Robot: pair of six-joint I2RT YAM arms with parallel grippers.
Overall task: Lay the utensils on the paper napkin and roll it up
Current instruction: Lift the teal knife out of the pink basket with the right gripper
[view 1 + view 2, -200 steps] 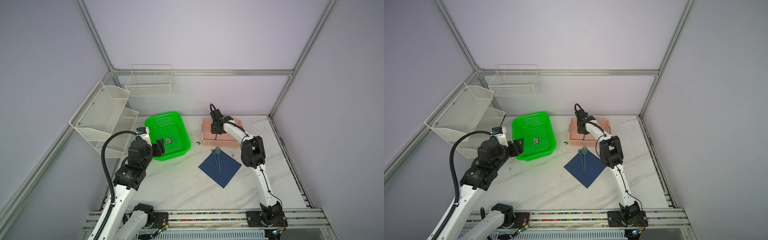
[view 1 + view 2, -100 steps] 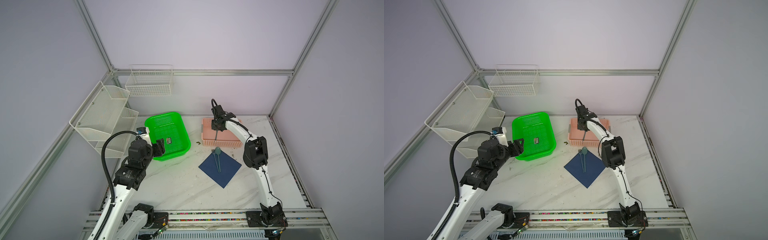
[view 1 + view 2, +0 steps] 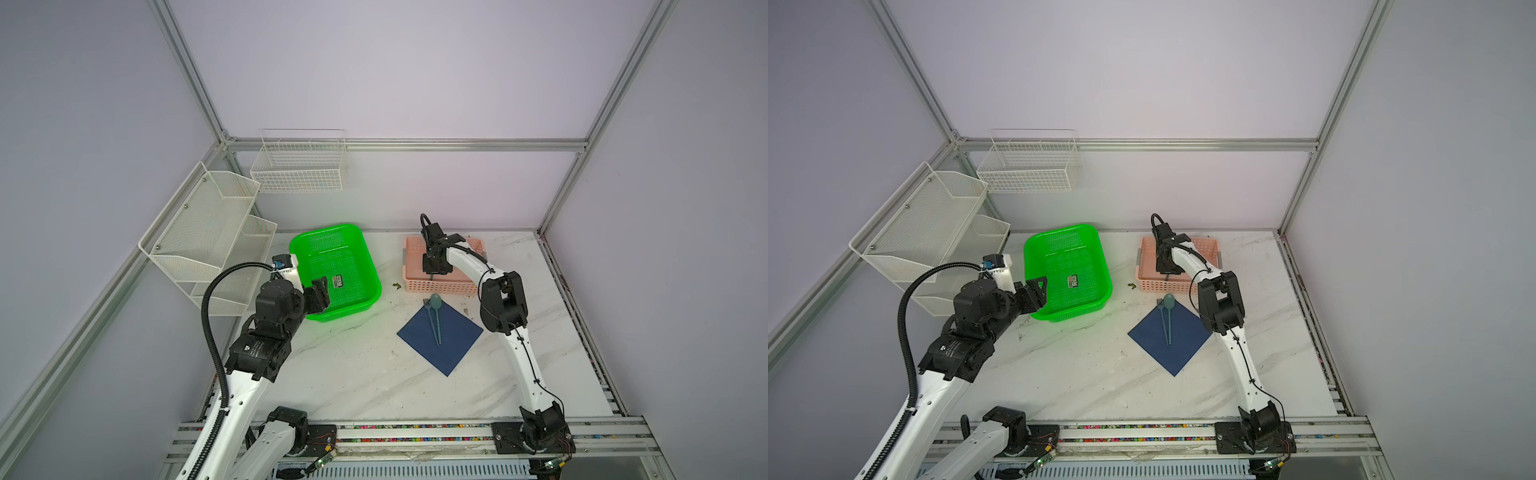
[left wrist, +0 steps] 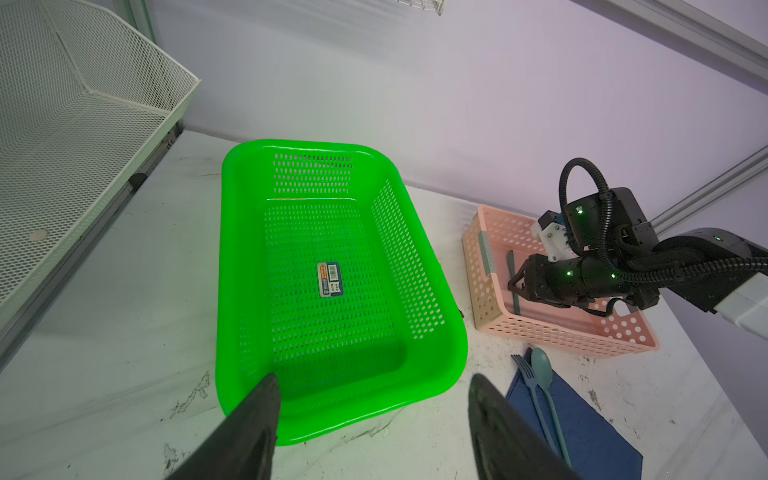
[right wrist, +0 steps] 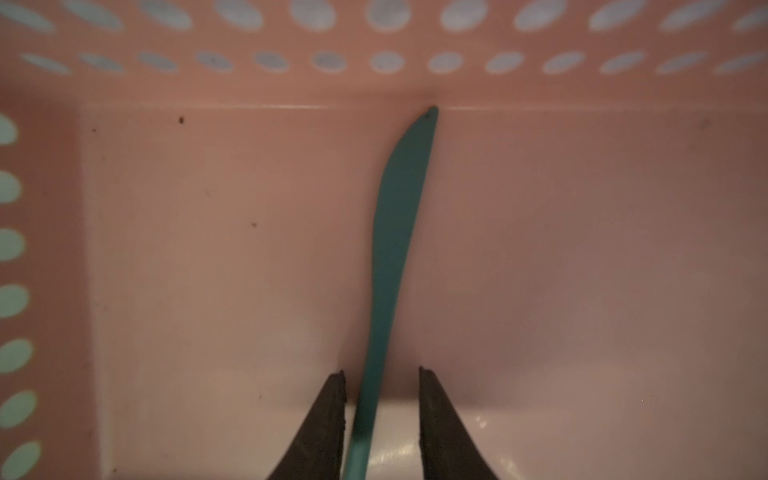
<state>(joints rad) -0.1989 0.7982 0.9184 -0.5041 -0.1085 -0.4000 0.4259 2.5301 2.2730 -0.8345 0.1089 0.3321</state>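
Note:
The dark blue paper napkin (image 3: 451,347) (image 3: 1179,351) lies flat as a diamond on the marble table. On it, side by side, rest a teal fork (image 3: 429,318) (image 4: 527,372) and spoon (image 3: 436,302) (image 4: 542,369), heads over the far corner. A teal knife (image 5: 395,232) (image 4: 510,266) lies on the floor of the pink basket (image 3: 440,286). My right gripper (image 5: 381,374) (image 3: 432,274) reaches down into that basket, open, its fingers either side of the knife handle. My left gripper (image 4: 374,380) (image 3: 322,295) hovers open and empty at the green basket's near rim.
A green basket (image 3: 332,232) (image 4: 232,249) holding only a small printed label (image 4: 329,279) stands left of the pink basket. White wire racks (image 3: 208,241) hang on the left wall and another (image 3: 299,166) on the back wall. A small dark speck (image 3: 396,285) lies between the baskets.
My right gripper has shifted a little inside the pink basket and its jaws have spread apart around the knife handle. The left arm has not moved.

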